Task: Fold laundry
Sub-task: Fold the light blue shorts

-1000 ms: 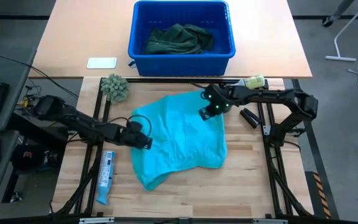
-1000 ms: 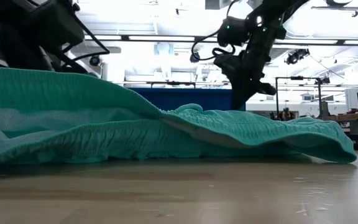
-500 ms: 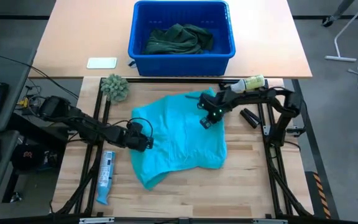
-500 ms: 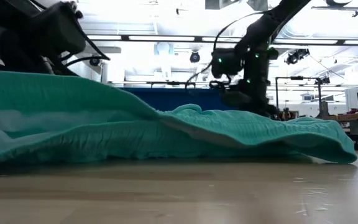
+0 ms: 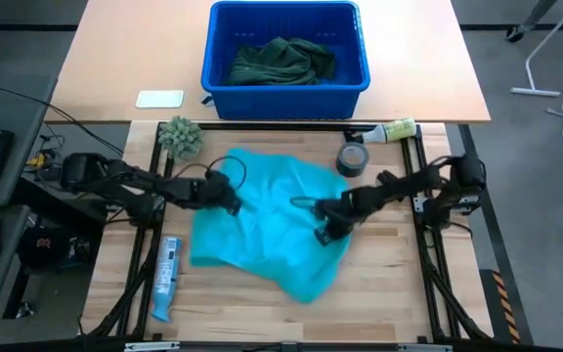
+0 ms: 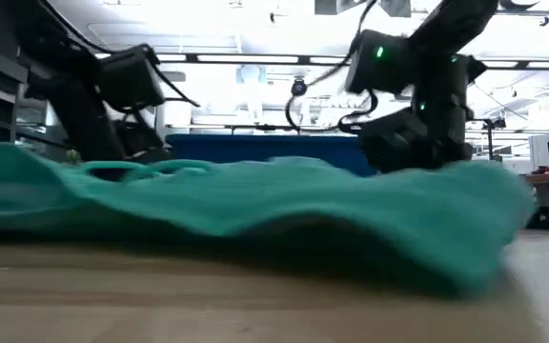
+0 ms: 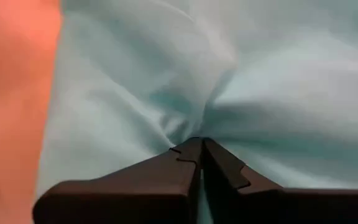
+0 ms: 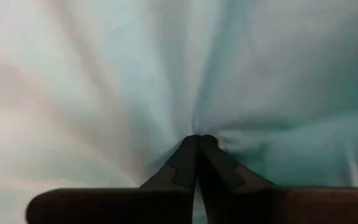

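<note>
Both end effectors were clenched on the turquoise shirt: my left end effector pinched cloth near the garment's upper left edge in the high view, and my right end effector gripped it toward the right side, just right of frame centre. In each wrist view the dark fingers met with only a thin fold of fabric between them, and creases radiated out from the pinch. The shirt lay rumpled across the middle of the wooden surface, one corner trailing toward the lower centre of the frame. I judged it light, limp and thin; it would drape and bunch instead of holding a line, so taking it at seams, hems or corners should give straighter folds than a mid-panel pinch. From the low view it looked like a finely ribbed knit, matte and not slippery. A dark green garment sat crumpled in the blue bin at upper centre. Near the shirt's upper right edge lay a roll of tape, and a grey-green succulent-like plant rested at its upper left.
</note>
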Available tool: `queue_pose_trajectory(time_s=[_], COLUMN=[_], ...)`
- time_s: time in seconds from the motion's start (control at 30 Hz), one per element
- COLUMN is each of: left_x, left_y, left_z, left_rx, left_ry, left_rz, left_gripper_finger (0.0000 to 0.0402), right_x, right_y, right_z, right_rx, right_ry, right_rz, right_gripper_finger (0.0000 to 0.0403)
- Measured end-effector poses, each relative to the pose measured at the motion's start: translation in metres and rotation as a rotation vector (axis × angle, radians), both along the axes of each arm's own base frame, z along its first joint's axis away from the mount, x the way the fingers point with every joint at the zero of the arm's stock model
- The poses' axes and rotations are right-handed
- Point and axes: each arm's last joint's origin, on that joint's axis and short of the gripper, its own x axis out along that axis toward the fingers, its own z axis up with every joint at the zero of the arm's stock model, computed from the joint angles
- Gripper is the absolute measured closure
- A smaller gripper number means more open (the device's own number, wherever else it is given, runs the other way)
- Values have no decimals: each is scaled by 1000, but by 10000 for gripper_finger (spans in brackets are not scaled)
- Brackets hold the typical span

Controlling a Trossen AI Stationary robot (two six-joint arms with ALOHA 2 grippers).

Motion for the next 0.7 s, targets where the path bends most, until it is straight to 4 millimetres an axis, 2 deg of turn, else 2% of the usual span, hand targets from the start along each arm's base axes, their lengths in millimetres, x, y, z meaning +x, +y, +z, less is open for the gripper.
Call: queue_pose_trajectory(time_s=[0.17, 0.3, 0.4, 0.53, 0.63, 0.7], left_x=[11, 18, 24, 24, 15, 8], left_y=[36, 60, 71, 69, 61, 52], left_z=[12, 27, 52, 94, 116, 123], left_rx=[112, 179, 144, 159, 209, 213], left_ry=[-139, -278, -397, -486, -493, -486], left_rz=[-27, -70, -169, -297, -315, -290], left_gripper_finger=[401, 401, 401, 401, 401, 401], right_x=[13, 21, 21, 13, 6, 4], right_y=[31, 40, 39, 25, 1, -20], right_z=[6, 13, 29, 60, 76, 85], right_rx=[74, 112, 133, 67, -18, -69], right_ry=[-154, -256, -310, -377, -410, -450], right_rz=[-104, -107, -81, -90, -144, -182], right_gripper_finger=[403, 403, 403, 403, 403, 403])
